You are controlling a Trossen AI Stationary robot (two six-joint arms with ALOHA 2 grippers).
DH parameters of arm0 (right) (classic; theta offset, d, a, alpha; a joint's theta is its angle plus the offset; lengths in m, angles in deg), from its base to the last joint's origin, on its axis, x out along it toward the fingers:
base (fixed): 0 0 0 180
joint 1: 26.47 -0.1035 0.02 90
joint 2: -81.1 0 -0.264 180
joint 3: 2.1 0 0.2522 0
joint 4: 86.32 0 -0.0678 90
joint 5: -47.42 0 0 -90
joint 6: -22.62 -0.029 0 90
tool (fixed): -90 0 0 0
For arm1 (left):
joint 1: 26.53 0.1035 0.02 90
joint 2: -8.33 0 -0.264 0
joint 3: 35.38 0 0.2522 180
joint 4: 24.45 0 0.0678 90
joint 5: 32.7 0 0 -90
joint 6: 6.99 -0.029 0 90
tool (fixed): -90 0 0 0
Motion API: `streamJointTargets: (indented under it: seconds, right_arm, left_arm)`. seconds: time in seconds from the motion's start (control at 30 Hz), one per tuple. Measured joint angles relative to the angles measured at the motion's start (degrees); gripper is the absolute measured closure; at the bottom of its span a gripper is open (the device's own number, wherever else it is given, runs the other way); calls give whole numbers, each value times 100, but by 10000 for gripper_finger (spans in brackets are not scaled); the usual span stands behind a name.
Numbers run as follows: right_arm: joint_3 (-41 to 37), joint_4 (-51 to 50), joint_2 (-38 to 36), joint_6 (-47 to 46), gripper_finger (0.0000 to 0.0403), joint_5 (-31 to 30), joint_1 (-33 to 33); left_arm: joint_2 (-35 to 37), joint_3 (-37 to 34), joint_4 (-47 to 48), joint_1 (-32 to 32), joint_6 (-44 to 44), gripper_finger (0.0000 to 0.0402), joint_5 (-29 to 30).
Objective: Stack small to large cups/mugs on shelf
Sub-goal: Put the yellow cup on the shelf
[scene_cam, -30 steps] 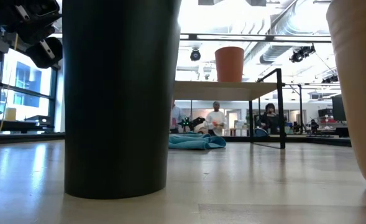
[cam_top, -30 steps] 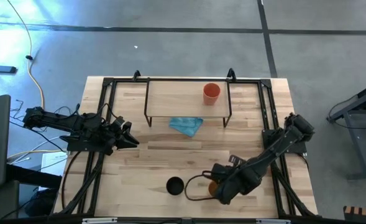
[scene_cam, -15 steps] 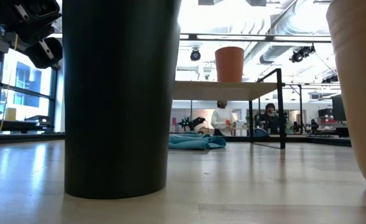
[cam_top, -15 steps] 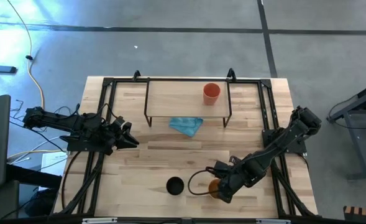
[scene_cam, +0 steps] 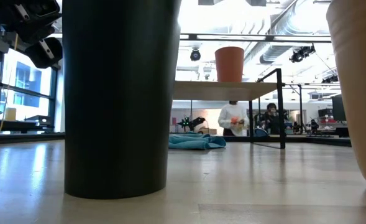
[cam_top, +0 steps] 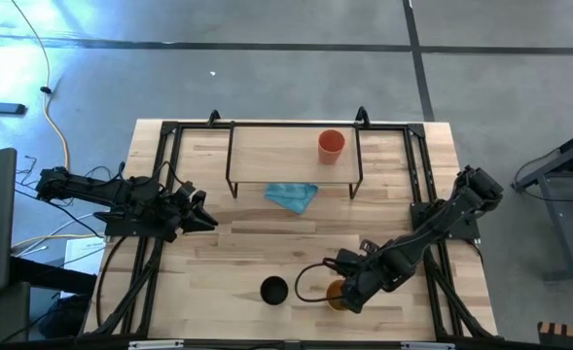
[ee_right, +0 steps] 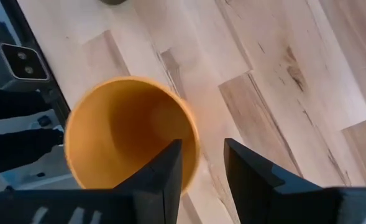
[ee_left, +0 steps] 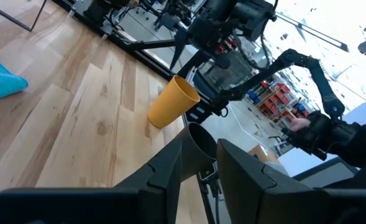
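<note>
Cups: black one (cam_top: 273,289) stands at the table's near edge, untouched. The yellow cup (cam_top: 337,292) just beside it now has the right gripper (ee_right: 199,165) slid in over it, fingers parted above its rim, not yet clamped. The red cup (cam_top: 331,146) waits on the shelf (cam_top: 267,156). Left gripper (ee_left: 200,163) idles slightly open, empty, at the table's left. A grasp looks imminent.

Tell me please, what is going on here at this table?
The robot is sorting cups. The right claw is at the yellow cup near the front edge, both fingers still above the rim. The black cup stands beside it. The red cup is already on the shelf. The left claw waits at the left side.
</note>
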Motion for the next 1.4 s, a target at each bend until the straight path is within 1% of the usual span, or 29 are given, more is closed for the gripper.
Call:
streamJointTargets:
  seconds: [0.1, 0.27, 0.8, 1.13, 1.2, 1.4]
  right_arm:
    - [-156, 258, 0, 12, 293, 163, 4]
    - [-250, 405, 0, -20, 293, 189, 18]
    - [-274, 424, 0, 203, 293, 210, 275]
    - [-274, 470, 50, 279, 294, 383, 312]
    - [-274, 489, 49, 281, 301, 410, 312]
    - [-274, 516, 50, 281, 338, 513, 312]
  left_arm:
    - [0, 0, 0, 0, 0, 309, 9]
    - [0, 0, 0, 2, 7, 309, 9]
    - [0, 0, 2, 1, 15, 309, 9]
    - [0, 0, 3, 0, 15, 309, 9]
    - [0, 0, 4, 2, 15, 309, 9]
    - [0, 0, 7, 0, 15, 309, 9]
